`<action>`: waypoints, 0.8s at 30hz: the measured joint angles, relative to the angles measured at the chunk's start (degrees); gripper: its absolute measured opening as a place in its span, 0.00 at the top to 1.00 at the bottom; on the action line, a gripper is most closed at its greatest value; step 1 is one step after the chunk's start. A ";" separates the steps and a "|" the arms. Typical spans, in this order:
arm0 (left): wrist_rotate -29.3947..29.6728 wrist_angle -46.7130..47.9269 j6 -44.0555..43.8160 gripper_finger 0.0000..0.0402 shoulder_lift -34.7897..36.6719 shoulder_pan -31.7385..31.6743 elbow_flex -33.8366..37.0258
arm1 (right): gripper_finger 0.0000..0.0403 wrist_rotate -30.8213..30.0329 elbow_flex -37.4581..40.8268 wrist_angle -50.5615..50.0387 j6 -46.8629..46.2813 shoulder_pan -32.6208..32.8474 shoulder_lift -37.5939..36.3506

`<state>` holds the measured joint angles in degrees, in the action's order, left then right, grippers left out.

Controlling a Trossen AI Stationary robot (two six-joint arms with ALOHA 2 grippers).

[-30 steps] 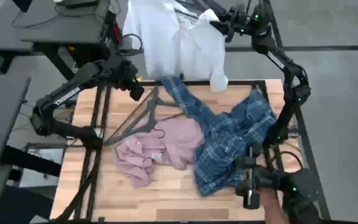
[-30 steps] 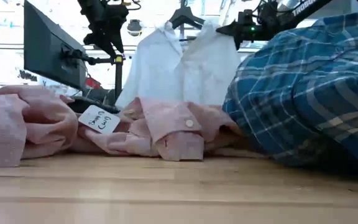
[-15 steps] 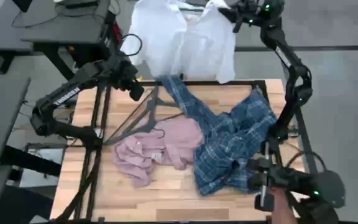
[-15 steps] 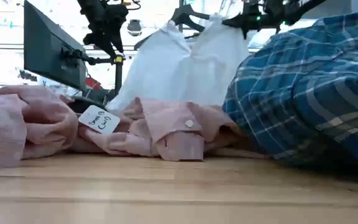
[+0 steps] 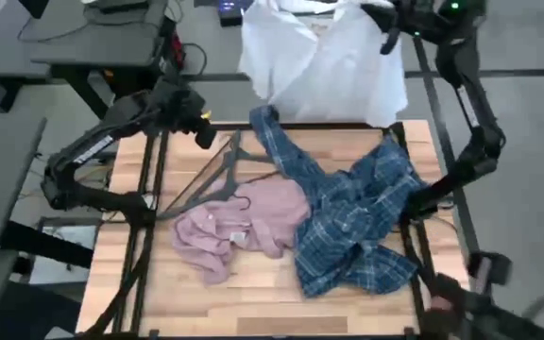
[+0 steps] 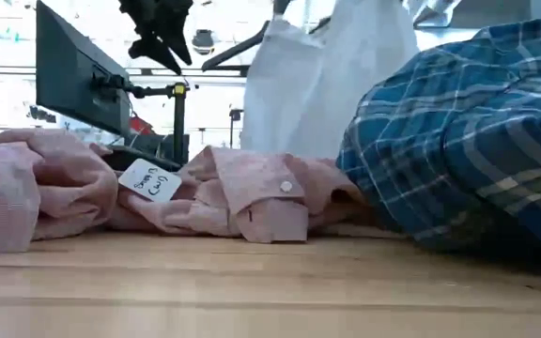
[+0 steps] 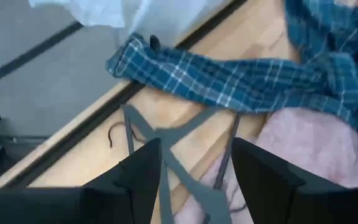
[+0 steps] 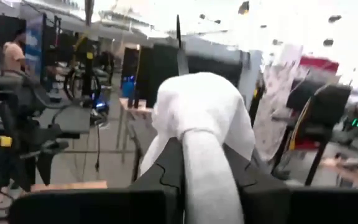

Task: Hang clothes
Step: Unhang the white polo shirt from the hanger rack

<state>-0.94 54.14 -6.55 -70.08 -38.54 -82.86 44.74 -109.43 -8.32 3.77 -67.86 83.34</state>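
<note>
The white shirt (image 5: 324,61) hangs on a dark hanger (image 6: 238,52) beyond the table's far edge, with my right gripper (image 5: 385,26) shut on it high up. The blue-and-white plaid shirt (image 5: 357,212) lies crumpled on the table's right half, one sleeve (image 7: 229,78) reaching the far edge. The pink shirt (image 5: 244,227) lies bunched at the middle, its edge under the plaid one. My left gripper (image 5: 201,127) hovers open over the table's far left, above loose dark hangers (image 7: 173,158), touching nothing. My right gripper pinches a bunched fold of the white shirt's top (image 8: 197,143) between its two fingers, and cloth bulges out over the fingertips. The fingers point about level. The shirt (image 6: 327,84) hangs slack below them; the pink shirt hides its lower end.
Loose wire hangers (image 5: 211,179) lie on the table's far left beside the pink shirt. A paper tag (image 6: 150,180) sits on the pink shirt. A dark monitor (image 6: 73,80) stands beyond the far edge. Bare wood (image 5: 159,283) shows at the near left.
My right gripper has risen and swung toward the right with the white shirt, rolling as it went. The shirt has been carried up and to the right and now hangs narrower. My left gripper has lifted a little and stays open.
</note>
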 joint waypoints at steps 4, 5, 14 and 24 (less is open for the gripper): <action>0.01 -0.14 1.29 0.56 0.00 0.00 -2.57 | 0.92 -1.55 0.00 0.39 -0.16 1.25 -2.84; 0.01 -0.14 1.52 0.56 0.00 0.00 -3.33 | 0.92 -1.51 0.00 0.14 -0.95 1.61 -3.43; -0.83 -2.13 7.08 0.56 -0.02 0.73 -13.20 | 0.92 -1.32 0.02 -6.17 -1.71 11.68 -7.69; -2.08 -8.09 8.34 0.56 -0.07 7.74 -29.88 | 0.92 -1.26 0.07 -14.11 -0.13 20.38 -11.96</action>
<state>-3.02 46.05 1.79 -70.15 -30.81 -112.75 43.48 -109.36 -22.43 3.64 -47.48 71.38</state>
